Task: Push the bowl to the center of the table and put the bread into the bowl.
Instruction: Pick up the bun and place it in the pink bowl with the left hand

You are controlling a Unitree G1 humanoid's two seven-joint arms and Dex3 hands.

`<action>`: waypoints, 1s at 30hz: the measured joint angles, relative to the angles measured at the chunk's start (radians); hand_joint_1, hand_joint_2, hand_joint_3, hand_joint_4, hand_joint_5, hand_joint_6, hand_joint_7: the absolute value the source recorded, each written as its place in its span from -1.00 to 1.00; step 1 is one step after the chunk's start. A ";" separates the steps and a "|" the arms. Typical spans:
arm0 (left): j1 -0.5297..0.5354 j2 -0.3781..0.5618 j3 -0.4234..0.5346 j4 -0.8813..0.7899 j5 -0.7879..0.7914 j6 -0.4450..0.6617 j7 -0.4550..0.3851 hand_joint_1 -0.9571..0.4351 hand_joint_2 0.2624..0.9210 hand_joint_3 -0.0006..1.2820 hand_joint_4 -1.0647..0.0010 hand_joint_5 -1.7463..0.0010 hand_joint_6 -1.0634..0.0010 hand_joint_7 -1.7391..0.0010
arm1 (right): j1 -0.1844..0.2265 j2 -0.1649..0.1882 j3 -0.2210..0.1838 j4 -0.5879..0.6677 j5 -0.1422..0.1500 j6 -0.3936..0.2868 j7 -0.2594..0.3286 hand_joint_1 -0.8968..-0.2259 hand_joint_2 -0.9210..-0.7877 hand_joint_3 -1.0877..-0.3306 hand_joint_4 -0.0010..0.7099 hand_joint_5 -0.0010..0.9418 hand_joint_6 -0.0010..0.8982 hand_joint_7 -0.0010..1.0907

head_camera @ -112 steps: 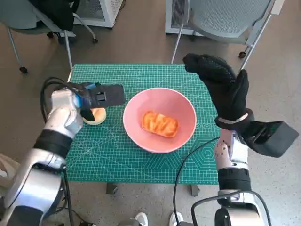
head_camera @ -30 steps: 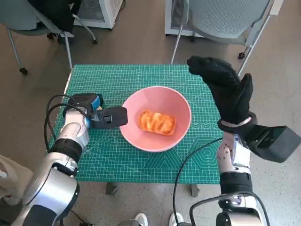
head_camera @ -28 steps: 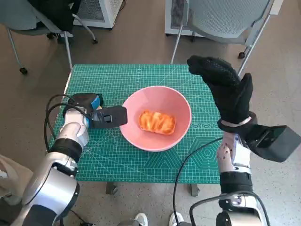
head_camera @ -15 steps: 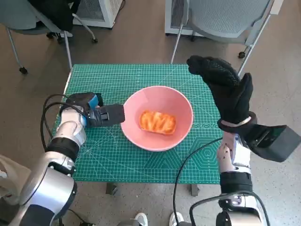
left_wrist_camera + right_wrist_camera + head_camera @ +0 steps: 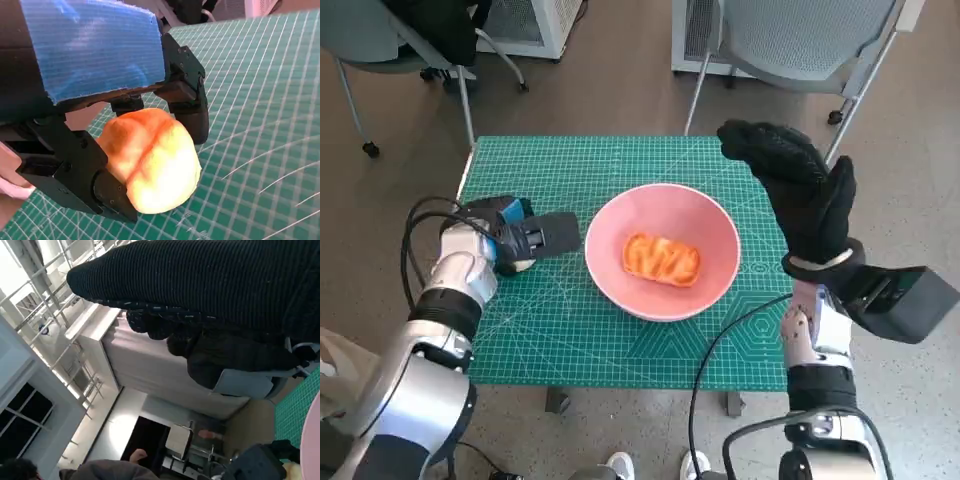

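The pink bowl (image 5: 720, 215) stands near the middle of the green mat, with a glazed orange pastry (image 5: 662, 258) lying in it. My left hand (image 5: 525, 240) is low over the mat just left of the bowl. In the head view it hides what it holds. In the left wrist view its black fingers (image 5: 190, 107) grip a round pale bread roll (image 5: 150, 160) from both sides, just above the mat. My right hand (image 5: 800, 190) is raised above the table's right side, fingers together and curled, holding nothing.
The green cutting mat (image 5: 570, 330) covers the small table. Grey chairs (image 5: 800, 40) stand on the floor behind it, one at the far left (image 5: 380, 45). A cable (image 5: 720, 350) crosses the mat's front right. A person (image 5: 100, 470) shows in the right wrist view.
The bowl has shifted slightly to the right. My left hand has drawn back a little to the left, away from the bowl's rim. The right hand has stayed raised.
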 measured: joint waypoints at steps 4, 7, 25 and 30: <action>0.001 0.024 0.025 -0.098 -0.007 0.017 -0.014 0.38 0.98 -0.87 -0.24 -0.38 -0.23 -0.30 | -0.002 0.000 0.002 0.002 0.000 -0.001 0.000 -0.36 -1.00 -0.36 -0.80 -1.00 -1.00 -0.49; 0.010 0.048 0.051 -0.213 -0.012 0.034 -0.019 0.38 0.97 -0.87 -0.25 -0.44 -0.25 -0.23 | -0.002 0.001 0.002 0.003 0.000 -0.001 0.000 -0.37 -1.00 -0.36 -0.80 -1.00 -1.00 -0.49; 0.199 0.098 0.207 -0.917 -0.014 0.123 -0.069 0.38 0.98 -0.93 -0.37 -0.33 -0.25 -0.25 | -0.008 0.000 0.002 0.004 0.001 -0.002 0.000 -0.38 -1.00 -0.36 -0.80 -1.00 -1.00 -0.50; 0.231 0.092 0.232 -1.066 -0.014 0.133 -0.073 0.38 0.99 -0.94 -0.39 -0.25 -0.23 -0.33 | -0.008 0.000 0.003 0.008 0.000 -0.002 0.000 -0.38 -1.00 -0.36 -0.80 -1.00 -1.00 -0.50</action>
